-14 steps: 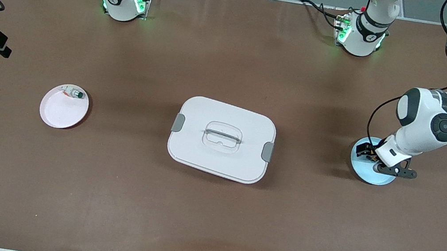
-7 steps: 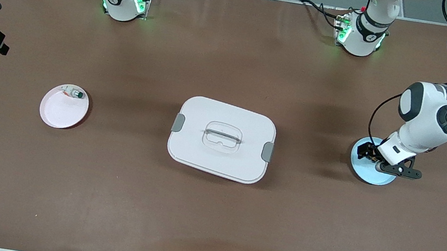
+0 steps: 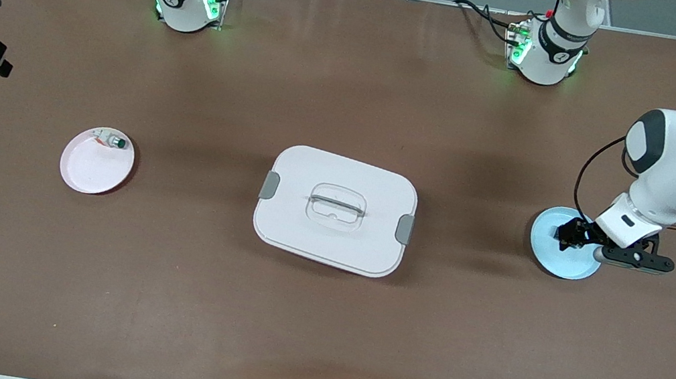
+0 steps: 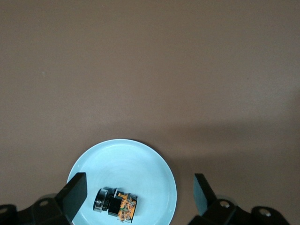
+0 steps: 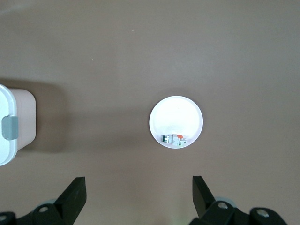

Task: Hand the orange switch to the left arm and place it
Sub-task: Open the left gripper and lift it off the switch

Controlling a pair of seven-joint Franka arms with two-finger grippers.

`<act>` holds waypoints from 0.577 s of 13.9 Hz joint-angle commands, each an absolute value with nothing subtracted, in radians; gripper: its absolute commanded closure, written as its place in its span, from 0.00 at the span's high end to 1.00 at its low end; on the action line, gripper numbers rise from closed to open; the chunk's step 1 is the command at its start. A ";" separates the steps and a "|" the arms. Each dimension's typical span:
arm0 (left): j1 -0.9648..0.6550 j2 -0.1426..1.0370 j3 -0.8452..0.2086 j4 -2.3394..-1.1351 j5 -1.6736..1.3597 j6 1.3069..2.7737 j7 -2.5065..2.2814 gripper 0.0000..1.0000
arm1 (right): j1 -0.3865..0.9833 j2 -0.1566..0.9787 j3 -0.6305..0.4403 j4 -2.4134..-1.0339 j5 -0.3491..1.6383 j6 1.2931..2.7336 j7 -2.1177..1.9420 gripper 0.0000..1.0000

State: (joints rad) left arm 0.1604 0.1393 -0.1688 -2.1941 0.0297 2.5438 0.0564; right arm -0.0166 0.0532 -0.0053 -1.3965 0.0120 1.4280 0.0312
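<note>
The orange switch (image 4: 116,205), black with orange marks, lies on its side on a pale blue plate (image 4: 126,161) at the left arm's end of the table. My left gripper (image 4: 139,187) is open and hangs over that plate (image 3: 546,255), one finger on each side of the switch and apart from it. In the front view the gripper (image 3: 574,239) covers the switch. My right gripper (image 5: 139,187) is open and empty, high over the table near a pink plate (image 5: 176,112). The white box (image 3: 335,209) sits mid-table between the two plates.
The pink plate (image 3: 90,170) at the right arm's end holds a small white-silver switch with a green cap (image 3: 112,141), also in the right wrist view (image 5: 173,139). One end of the box (image 5: 14,124) shows there too. Cables lie along the near edge.
The left arm has risen, and its gripper has stayed over the blue plate. The plates, box and green-cap switch have not moved.
</note>
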 commanded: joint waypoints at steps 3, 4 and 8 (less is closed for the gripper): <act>0.172 0.095 -0.175 -2.071 0.006 2.328 0.066 1.00 | -0.026 0.034 -0.014 -1.393 0.006 1.420 0.031 1.00; 0.172 0.095 -0.175 -2.030 0.006 2.274 0.066 1.00 | -0.044 0.034 -0.014 -1.393 0.014 1.420 0.031 1.00; 0.189 0.094 -0.179 -1.916 0.005 2.137 0.064 1.00 | -0.046 0.034 -0.011 -1.391 0.014 1.424 0.029 1.00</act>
State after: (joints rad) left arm 0.1705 0.0952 -0.1684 -1.9638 0.0272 2.1986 0.0561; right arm -0.0347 0.0443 -0.0191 -1.3954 0.0086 1.4296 0.0299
